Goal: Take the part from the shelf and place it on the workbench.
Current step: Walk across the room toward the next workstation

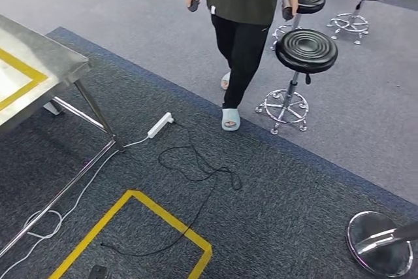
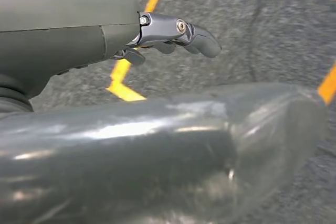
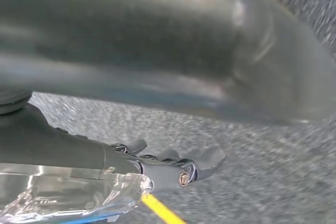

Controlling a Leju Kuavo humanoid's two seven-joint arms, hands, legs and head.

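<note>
Over the dark carpet with its yellow tape lines (image 1: 172,223), the left hand (image 2: 174,38) hangs with fingers stretched out nearly straight and holding nothing, while the right hand (image 3: 174,169) also has its fingers extended, with a crinkled clear-wrapped part (image 3: 71,195) lying against its palm side; whether the fingers actually grip it is hard to make out. Ahead and left, a corner of the steel tabletop (image 1: 54,60) shows, cut off by the frame edge. A person (image 1: 241,17) stands beside black stools (image 1: 305,50), head cropped.
</note>
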